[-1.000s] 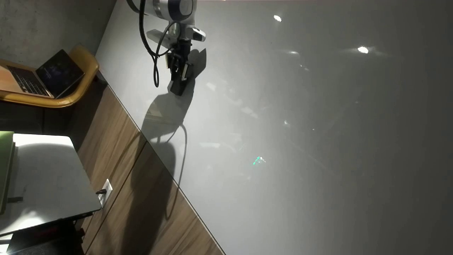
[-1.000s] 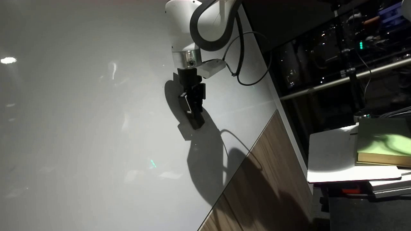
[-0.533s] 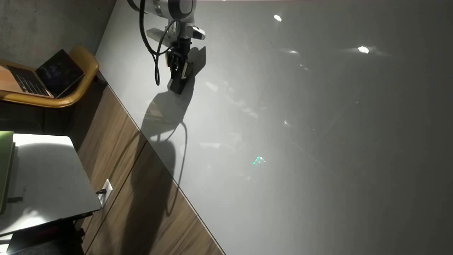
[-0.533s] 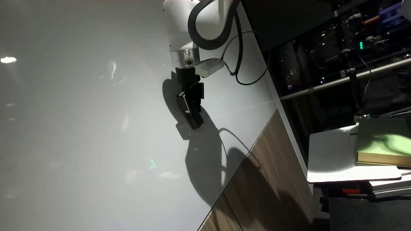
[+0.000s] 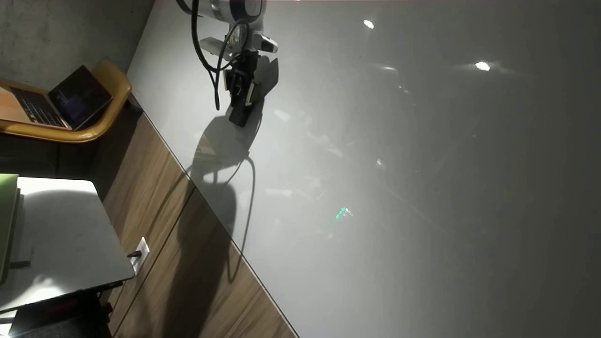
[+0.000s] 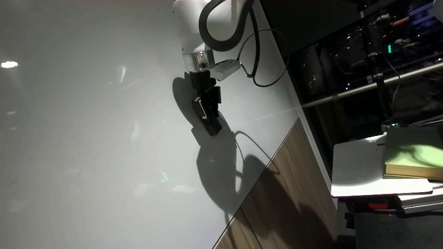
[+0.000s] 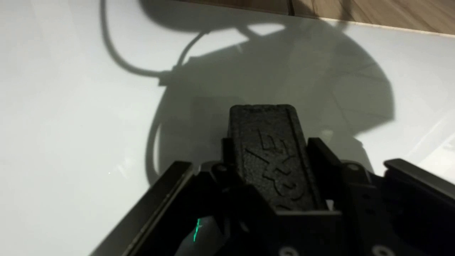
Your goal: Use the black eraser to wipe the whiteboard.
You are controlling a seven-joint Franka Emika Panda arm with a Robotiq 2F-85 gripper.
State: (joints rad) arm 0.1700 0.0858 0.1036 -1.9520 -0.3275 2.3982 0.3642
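Gripper, clamped on black eraser, sits slightly shifted along whiteboard from earlier; eraser's markings legible from here

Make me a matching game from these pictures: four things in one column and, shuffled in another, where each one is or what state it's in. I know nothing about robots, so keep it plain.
Things
1. Small black rectangular eraser
2. Open dark-screened laptop
3. Large glossy greyish-white whiteboard
4. Small white rectangular wall socket

Places and states
A. Resting on a curved mustard-yellow chair
B. Set in brown wood-grain panelling, with a black plug in it
C. Held in the black two-fingered gripper
D. Crossed by a broad dark shadow

Right pairs: 1-C, 2-A, 3-D, 4-B
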